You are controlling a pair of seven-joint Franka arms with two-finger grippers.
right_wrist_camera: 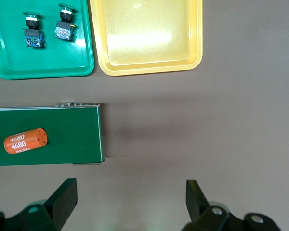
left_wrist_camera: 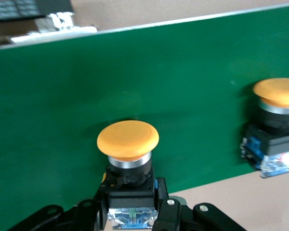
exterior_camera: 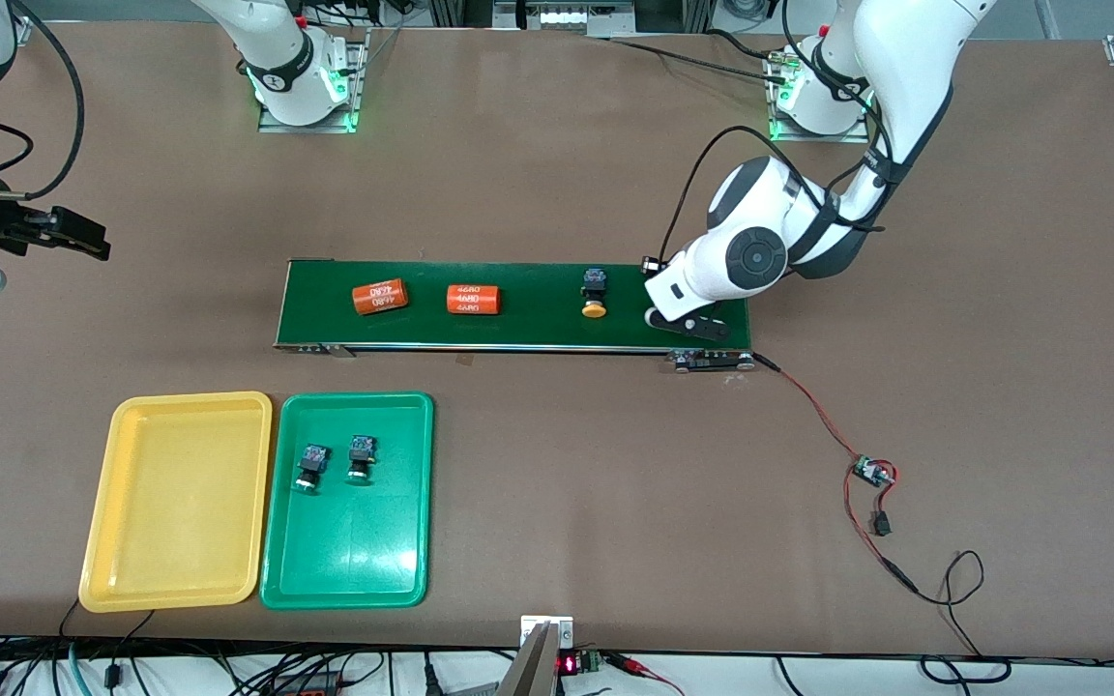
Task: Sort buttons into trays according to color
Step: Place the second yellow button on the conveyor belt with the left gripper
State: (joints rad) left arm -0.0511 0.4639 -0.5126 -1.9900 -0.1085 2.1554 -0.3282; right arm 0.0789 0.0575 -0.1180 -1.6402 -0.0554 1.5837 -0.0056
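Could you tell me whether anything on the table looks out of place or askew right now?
Nothing stands out. Two green-capped buttons lie in the green tray, the yellow tray holds nothing, and the left gripper holds a yellow-capped button by the belt.

I see a wide brown worktop under even, soft light. A red wire trails across it to a small circuit board, and tangled cables hang along the edge nearest the front camera.
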